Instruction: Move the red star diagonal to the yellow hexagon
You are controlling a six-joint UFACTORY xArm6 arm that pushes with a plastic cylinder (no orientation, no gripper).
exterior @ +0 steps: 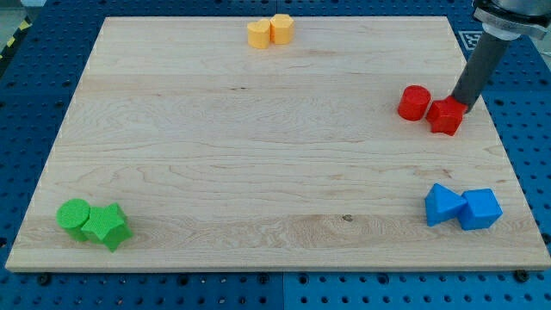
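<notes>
The red star [446, 116] lies near the view's right edge of the wooden board, just right of a red cylinder [414, 102]. My tip [459, 103] rests against the star's upper right side. The yellow hexagon [259, 34] sits at the view's top centre, touching a yellow heart on its left. The star is far to the right of and below the hexagon.
A blue triangle [442, 205] and a blue cube [480, 209] sit together at the view's bottom right. A green cylinder [74, 216] and a green star [107, 226] sit at the bottom left. The board's right edge [498, 120] is close to the star.
</notes>
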